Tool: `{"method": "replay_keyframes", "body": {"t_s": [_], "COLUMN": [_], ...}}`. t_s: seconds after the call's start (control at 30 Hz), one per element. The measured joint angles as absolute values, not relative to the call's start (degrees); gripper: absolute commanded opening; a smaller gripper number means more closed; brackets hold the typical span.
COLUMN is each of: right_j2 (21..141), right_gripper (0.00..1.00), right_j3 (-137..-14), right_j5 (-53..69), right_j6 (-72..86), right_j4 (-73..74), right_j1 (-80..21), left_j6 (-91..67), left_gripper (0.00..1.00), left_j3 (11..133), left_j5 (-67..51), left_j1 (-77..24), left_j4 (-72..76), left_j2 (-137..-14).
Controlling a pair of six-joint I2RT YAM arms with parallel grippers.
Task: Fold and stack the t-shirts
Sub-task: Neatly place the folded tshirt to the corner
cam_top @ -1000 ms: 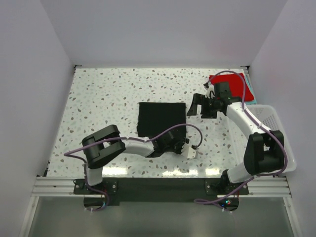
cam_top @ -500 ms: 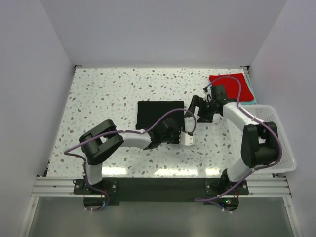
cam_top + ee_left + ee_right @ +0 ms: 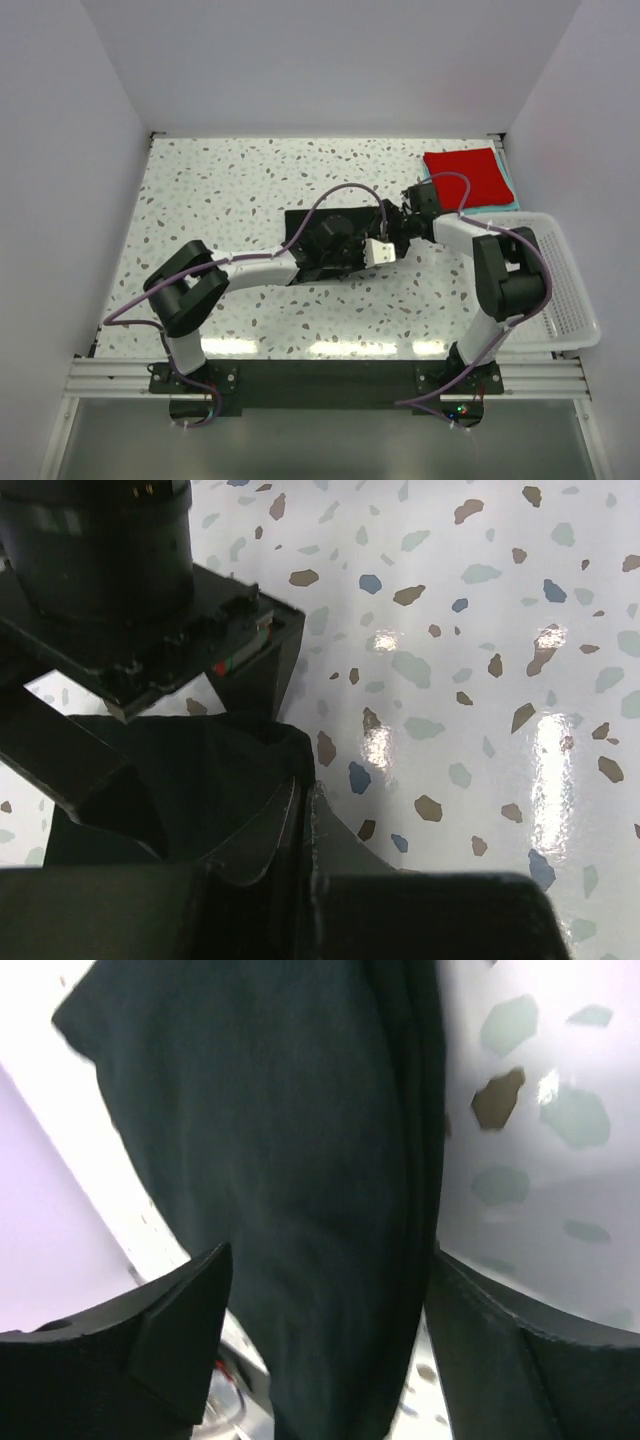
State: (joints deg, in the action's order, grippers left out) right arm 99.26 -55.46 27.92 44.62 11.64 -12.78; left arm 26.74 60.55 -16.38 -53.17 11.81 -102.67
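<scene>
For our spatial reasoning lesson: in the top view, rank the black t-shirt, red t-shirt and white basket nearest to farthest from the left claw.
1. black t-shirt, centre, pinched by the left claw.
2. red t-shirt, back right corner.
3. white basket, right edge.

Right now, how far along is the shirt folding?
Done: the red shirt lies folded on the teal shirt in the far right corner. In hand: the black shirt, folded, its right edge pinched by the left hand, the right hand open around it. Left: getting it onto the pile.
</scene>
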Motion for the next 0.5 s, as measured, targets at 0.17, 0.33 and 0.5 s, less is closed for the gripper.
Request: {"method": "replay_keyframes", "body": {"t_s": [0.17, 0.33, 0.5], "right_j2": [102.78, 103.92, 105.89], "right_gripper": [0.58, 0.38, 0.07], "right_j3": [-55.35, -55.53, -57.71], "right_j5": [22.76, 17.89, 12.56], "right_j6": [50.15, 54.17, 54.78], "right_j4": [6.17, 3.36, 3.57], "right_j1": [-14.72, -16.21, -17.72], "left_j6": [24.88, 24.43, 24.03], "left_gripper": [0.0, 0.0, 0.1], "left_j3": [61.08, 61.28, 61.28], "left_j5": [-17.47, -17.76, -17.67], "left_j1": [-52.8, -52.51, -51.77], "left_j4": [11.07, 11.09, 11.09], "left_j2": [-102.67, -102.67, -102.67]}}
